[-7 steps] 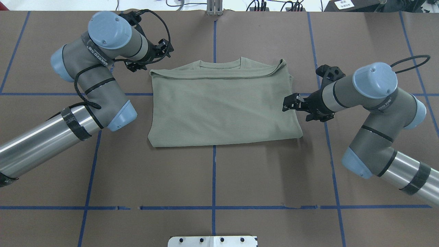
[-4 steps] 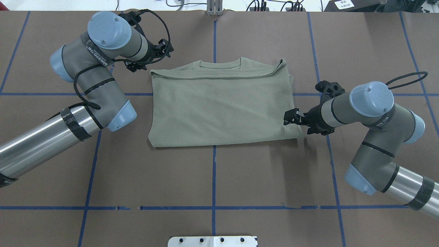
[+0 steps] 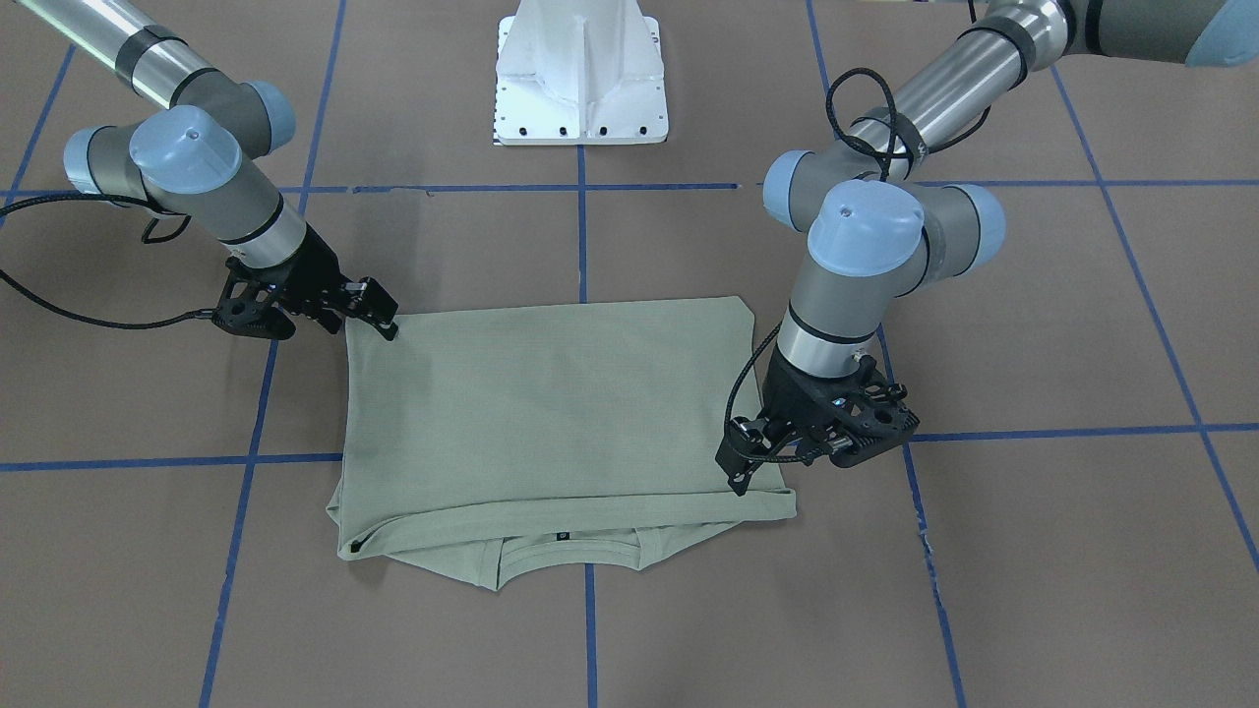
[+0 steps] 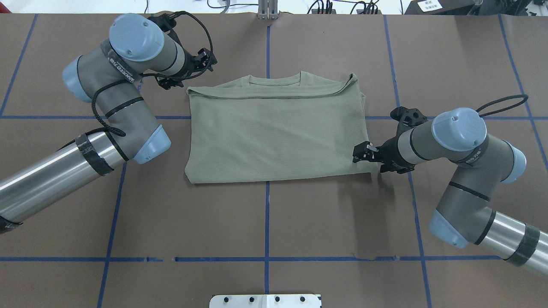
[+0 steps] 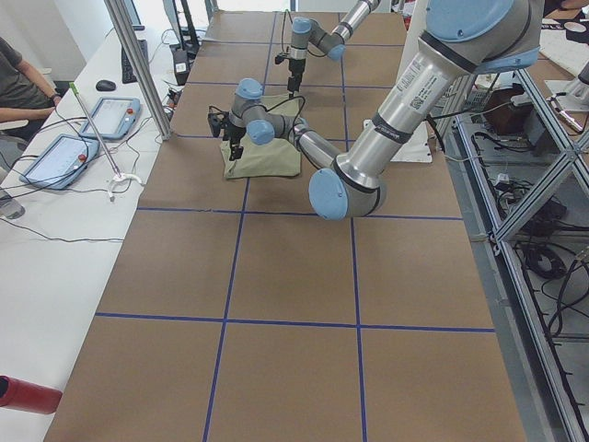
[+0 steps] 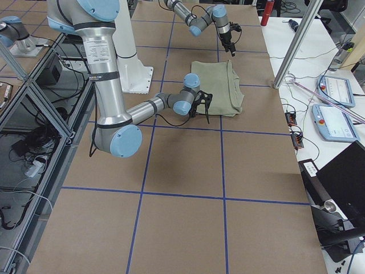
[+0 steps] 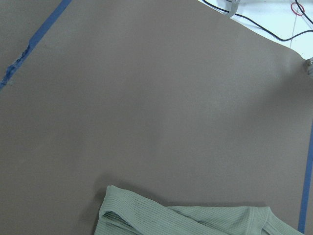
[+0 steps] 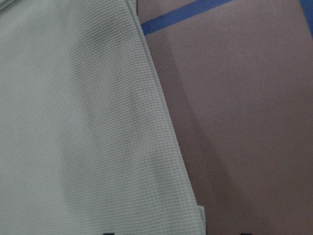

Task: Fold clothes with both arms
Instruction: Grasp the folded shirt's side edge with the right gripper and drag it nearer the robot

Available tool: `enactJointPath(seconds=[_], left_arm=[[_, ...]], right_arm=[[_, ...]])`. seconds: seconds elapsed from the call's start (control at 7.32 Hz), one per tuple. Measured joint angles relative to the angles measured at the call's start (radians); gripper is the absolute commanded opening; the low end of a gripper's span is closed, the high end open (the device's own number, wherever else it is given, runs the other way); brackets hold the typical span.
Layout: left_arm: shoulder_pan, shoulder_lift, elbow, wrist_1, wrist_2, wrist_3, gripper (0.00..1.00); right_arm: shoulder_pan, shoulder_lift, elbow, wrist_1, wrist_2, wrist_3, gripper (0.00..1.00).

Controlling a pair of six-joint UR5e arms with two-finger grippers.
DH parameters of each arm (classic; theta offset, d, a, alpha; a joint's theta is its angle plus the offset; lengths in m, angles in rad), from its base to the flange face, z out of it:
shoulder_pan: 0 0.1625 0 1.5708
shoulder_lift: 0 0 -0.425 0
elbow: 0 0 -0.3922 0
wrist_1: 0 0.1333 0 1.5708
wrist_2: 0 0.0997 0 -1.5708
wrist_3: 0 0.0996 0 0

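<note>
Starting at the left of the overhead view: the left arm (image 4: 107, 107), silver-grey and tubular with light blue joint caps, bent over the far-left corner of the cloth. Black cabled left gripper (image 3: 741, 474) mostly tucked under its own wrist from up there. Clearer from the front-facing camera, with a fingertip over the corner on the collar side, held well clear of the cloth. Wide or narrow? Wide. No fingers in the left wrist view, only a layered corner of cloth along the bottom edge and bare brown surface.

Centre now: a sage-green knit long-sleeved shirt (image 4: 274, 132), folded into a flat rectangle on the brown paper-covered table (image 4: 265, 222) with its blue tape lines. Sleeves tucked out of sight. Round ribbed collar (image 4: 274, 79) peeking out along the far edge, and a small dark mark inside the neck seen only from the front-facing camera. White metal pedestal base (image 3: 580, 88) in full there, but a mere sliver in the overhead.

Over to the right: the matching silver-grey right arm (image 4: 462, 171), elbow low. Black right gripper (image 4: 357, 155) at the cloth's right edge near the near-right corner, tips over the fabric. Finger spread not readable in any view. Right wrist view filled with green weave and its edge against the table, plus dark slivers at the very bottom. Both side views too distant for finger detail. A seated person's arm (image 5: 23, 83) cut off at the left-side view's edge.
</note>
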Motion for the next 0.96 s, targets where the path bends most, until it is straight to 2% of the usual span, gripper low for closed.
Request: enactJointPath(seconds=[0.14,0.68,0.96], left_arm=[[0.0,0.0,0.0,0.0,0.0,0.0,1.0],[0.0,0.0,0.0,0.0,0.0,0.0,1.0],[0.0,-0.001,-0.007,0.0,0.001,0.0,1.0]], right_arm=[[-0.002,0.003,-0.001,0.0,0.002,0.0,0.0],[0.002,-0.007,0.024,0.004,0.007,-0.001,0.0],[-0.004,-0.095,0.118,0.004,0.015,-0.001,0.0]])
